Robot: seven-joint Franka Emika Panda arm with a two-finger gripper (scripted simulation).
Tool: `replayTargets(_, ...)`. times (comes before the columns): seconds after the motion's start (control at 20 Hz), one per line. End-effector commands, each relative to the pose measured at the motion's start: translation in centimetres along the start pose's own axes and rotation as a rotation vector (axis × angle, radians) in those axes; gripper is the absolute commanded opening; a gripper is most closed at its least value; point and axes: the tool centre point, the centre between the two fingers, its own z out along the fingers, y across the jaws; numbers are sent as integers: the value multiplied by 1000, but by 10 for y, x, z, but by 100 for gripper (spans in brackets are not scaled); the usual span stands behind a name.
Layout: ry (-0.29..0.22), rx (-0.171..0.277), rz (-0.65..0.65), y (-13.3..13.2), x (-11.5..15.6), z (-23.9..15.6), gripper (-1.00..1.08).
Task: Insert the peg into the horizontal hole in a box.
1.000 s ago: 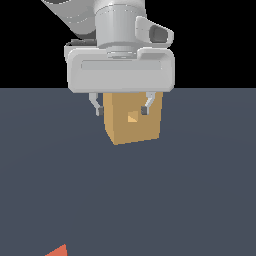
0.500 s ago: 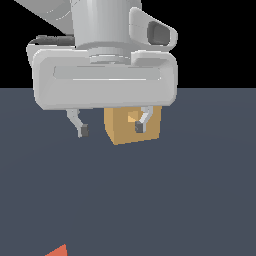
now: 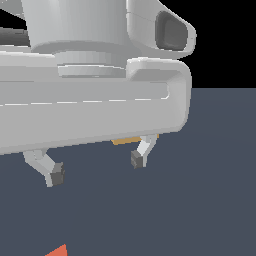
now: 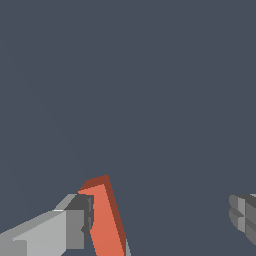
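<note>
— Where are your jaws (image 3: 95, 167) right now?

— Spread wide and holding nothing, hanging above the bench (image 3: 210, 200). In the wrist view one finger (image 4: 75, 222) sits just beside the orange-red end of the peg (image 4: 104, 220); the other finger (image 4: 245, 212) is well apart from it.

— And the peg itself?

— It lies flat on the bench, near the bottom edge of the exterior view, only a corner showing there. Its white part I can barely see.

— The box?

— My own body hides almost all of it; just a tan sliver (image 3: 131, 140) peeks out beneath me. The hole is out of sight.

— What could go wrong?

— I judge the peg is off-centre between my fingers. If I drop straight down, the near finger may land on it, or closing may skew it, spoiling the line-up later.
</note>
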Motion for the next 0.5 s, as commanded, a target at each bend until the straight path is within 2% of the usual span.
replayTargets(0.0, 1, 0, -34, -6, -19, 6, 100)
replayTargets(0.45, 5, 1, -158, -22, -90, 26, 100)
